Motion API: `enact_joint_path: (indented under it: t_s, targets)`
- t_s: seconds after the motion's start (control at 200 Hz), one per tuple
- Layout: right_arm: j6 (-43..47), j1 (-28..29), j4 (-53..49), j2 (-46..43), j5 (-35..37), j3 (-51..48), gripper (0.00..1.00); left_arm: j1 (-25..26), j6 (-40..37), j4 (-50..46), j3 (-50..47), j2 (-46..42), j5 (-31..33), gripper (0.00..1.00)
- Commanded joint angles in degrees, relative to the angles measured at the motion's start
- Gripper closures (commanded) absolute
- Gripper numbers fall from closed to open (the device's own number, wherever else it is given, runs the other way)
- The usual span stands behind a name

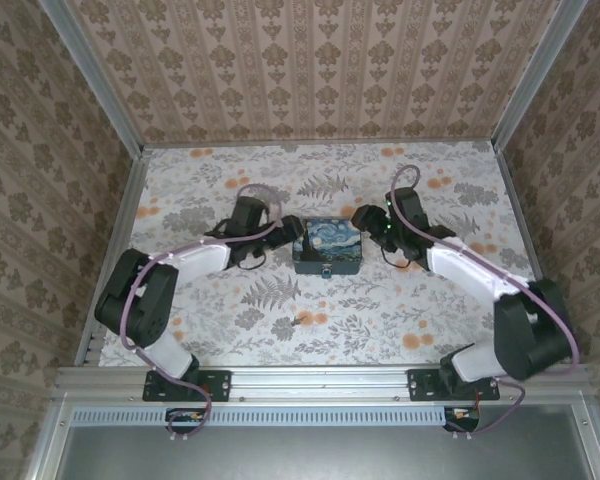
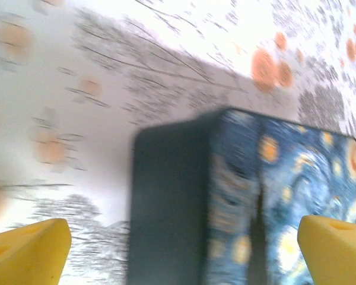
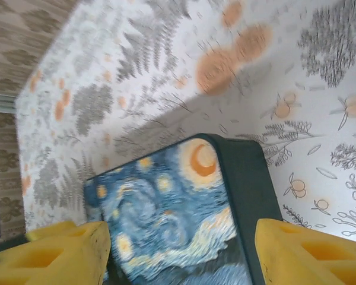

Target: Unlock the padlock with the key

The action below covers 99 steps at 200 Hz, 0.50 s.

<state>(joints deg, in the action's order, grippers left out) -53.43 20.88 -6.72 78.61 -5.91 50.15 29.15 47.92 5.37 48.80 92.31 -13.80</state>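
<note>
The dark-blue swirly-print box [image 1: 326,246] sits mid-table. A tiny blue-teal lump on the middle of its front wall [image 1: 327,269] looks like the padlock, too small to make out its shackle. The key is hidden. My left gripper [image 1: 286,234] hovers at the box's left end, open; in the left wrist view its yellow fingers [image 2: 29,252] straddle the box's dark side wall [image 2: 169,208]. My right gripper [image 1: 364,217] stands open at the box's right end, and its yellow fingers [image 3: 308,252] spread wide over the painted lid [image 3: 172,208].
The table wears a floral cloth [image 1: 280,310] with grey ferns and orange blossoms. Papered walls [image 1: 320,60] close in the back and both sides. A metal rail [image 1: 320,380] runs along the near edge by the arm bases.
</note>
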Motion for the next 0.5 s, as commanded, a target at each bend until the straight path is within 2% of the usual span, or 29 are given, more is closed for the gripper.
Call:
enact_joint_path:
  t_s: [0.0,0.04,0.24,0.36,0.49]
  targets:
    - [4.62,2.13,-7.61,-5.64,3.01,-0.12,0.34,-2.62,-2.41,-0.20,-1.26,-5.44,-2.00,0.00]
    - [6.00,3.88,-9.45,-6.84,3.17,-0.14,0.35,-4.77,-2.86,-1.06,-1.97,-7.22,-2.35,0.00]
    - [10.03,16.88,-15.15,-9.58,6.52,-2.69,0.37,-6.63,-3.01,-5.45,-6.79,-18.03,-3.00,0.00]
    - [11.18,24.28,-12.62,-7.10,5.69,-4.15,0.37,-7.17,-2.64,-8.16,-9.24,-23.39,-1.76,0.00]
    - [14.27,30.58,-8.51,-0.67,2.46,-3.83,0.37,-8.42,-2.43,-10.65,-10.15,-26.36,-1.90,0.00]
